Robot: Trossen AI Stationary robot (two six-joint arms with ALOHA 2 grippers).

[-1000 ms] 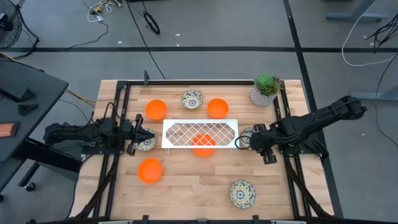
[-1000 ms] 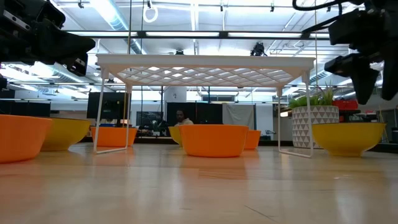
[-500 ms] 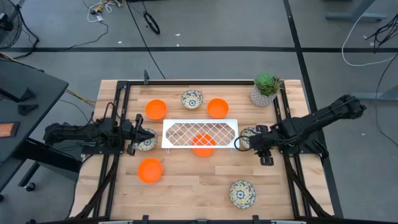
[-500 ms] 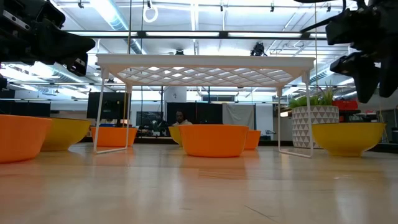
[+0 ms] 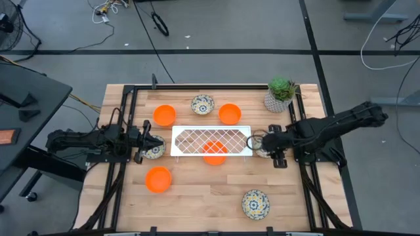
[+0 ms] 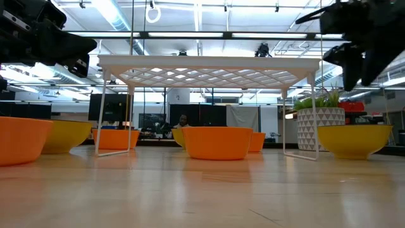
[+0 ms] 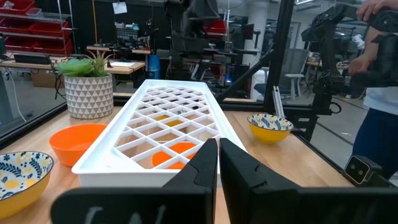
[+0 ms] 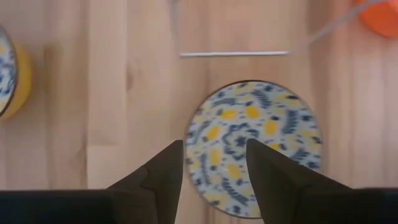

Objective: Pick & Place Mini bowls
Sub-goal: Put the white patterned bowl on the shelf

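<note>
Several mini bowls sit upright on the wooden table: orange ones point(image 5: 164, 115), point(image 5: 230, 113), point(image 5: 158, 178), one orange bowl point(image 5: 214, 155) under the white wire rack point(image 5: 211, 136), and patterned ones point(image 5: 203, 104), point(image 5: 255, 203). My right gripper point(image 5: 259, 141) point(image 8: 214, 162) hangs open above a patterned bowl point(image 8: 252, 146) point(image 6: 354, 139) by the rack's right end, clear of it in the low view point(image 6: 364, 66). My left gripper point(image 5: 152, 143) point(image 7: 218, 163) is shut and hovers over another patterned bowl point(image 5: 155, 151) at the rack's left end.
A potted green plant point(image 5: 281, 94) stands at the far right corner. The rack's thin legs point(image 8: 233, 54) stand close to the bowl under my right gripper. Black frame rails point(image 5: 125, 118) run along both table sides. A person point(image 7: 379, 68) stands beyond the table in the left wrist view.
My right gripper has moved toward the table's left, closer to the rack's right end and over the patterned bowl, rising a little in the low view. The bowls have stayed where they were.
</note>
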